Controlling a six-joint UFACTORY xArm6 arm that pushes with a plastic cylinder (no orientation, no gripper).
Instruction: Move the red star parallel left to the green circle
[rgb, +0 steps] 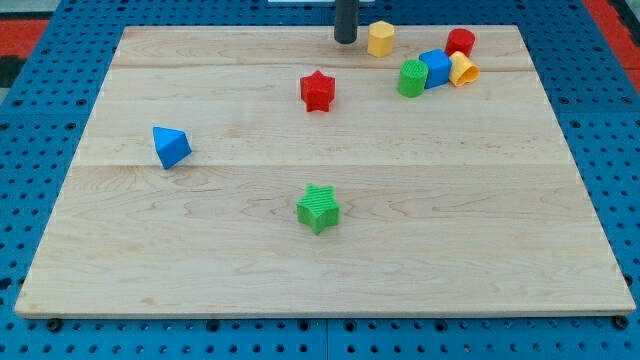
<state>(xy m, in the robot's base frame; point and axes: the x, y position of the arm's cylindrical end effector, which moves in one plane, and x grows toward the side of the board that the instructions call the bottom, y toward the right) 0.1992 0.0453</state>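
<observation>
The red star (317, 90) lies on the wooden board (320, 270) above the middle. The green circle (412, 77) stands to its right, about level with it and slightly higher, touching a blue block (436, 68). My tip (345, 40) is at the view's top, above and a little right of the red star, apart from it, and just left of a yellow hexagon (380, 38).
A red block (460, 42) and a yellow block (464, 70) crowd the blue block at the upper right. A blue triangle (170, 147) lies at the left. A green star (318, 208) lies below the middle. Blue pegboard surrounds the board.
</observation>
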